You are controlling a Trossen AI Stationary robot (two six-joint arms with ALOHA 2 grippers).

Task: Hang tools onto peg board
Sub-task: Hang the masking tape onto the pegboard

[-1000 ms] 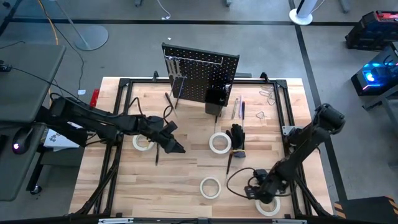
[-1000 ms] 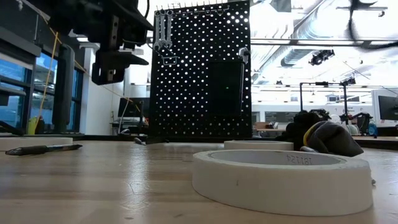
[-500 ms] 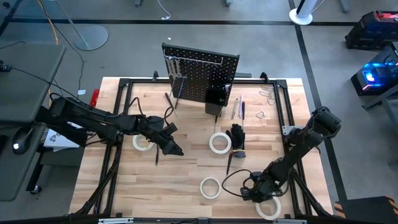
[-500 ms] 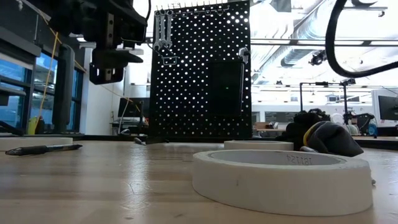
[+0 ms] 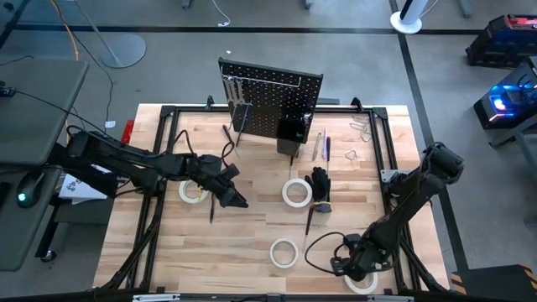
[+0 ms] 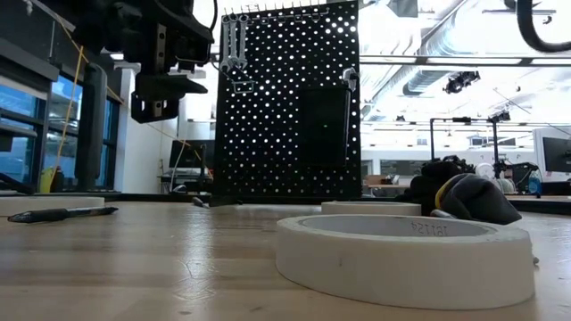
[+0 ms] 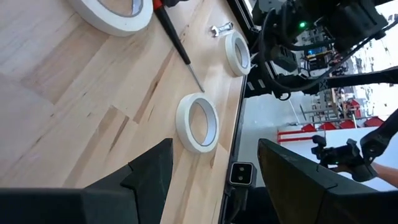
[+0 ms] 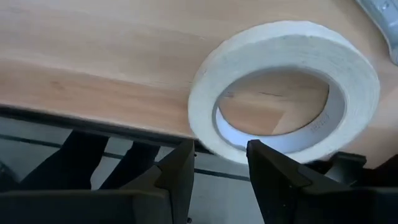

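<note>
The black peg board (image 5: 270,105) stands upright at the table's far middle, with silver wrenches (image 5: 235,91) hanging on it and a small bin (image 5: 291,130). White tape rolls lie flat at the left (image 5: 192,191), the middle (image 5: 296,193) and the near middle (image 5: 283,252). A black glove bundle (image 5: 319,184) and a screwdriver (image 5: 310,220) lie beside them. My right gripper (image 5: 351,267) is part open above another tape roll (image 8: 283,87) at the near right corner. My left gripper (image 5: 237,200) hovers open over the left-middle boards with nothing between its fingers (image 7: 149,177). My right gripper has nothing between its two fingers yet. The fingers slant down from the table's left. One side of the roll juts past the table's near edge.
Thin rods (image 5: 319,144) and small loose wrenches (image 5: 351,155) lie right of the board. A dark screwdriver (image 5: 211,210) lies under my left arm and another (image 5: 228,134) lies by the board. The black table frame (image 5: 393,168) runs along the edges.
My right gripper has swung a little toward the table's left and back, ending slightly closer to the near edge, still above the corner tape roll, which has hardly shifted.
</note>
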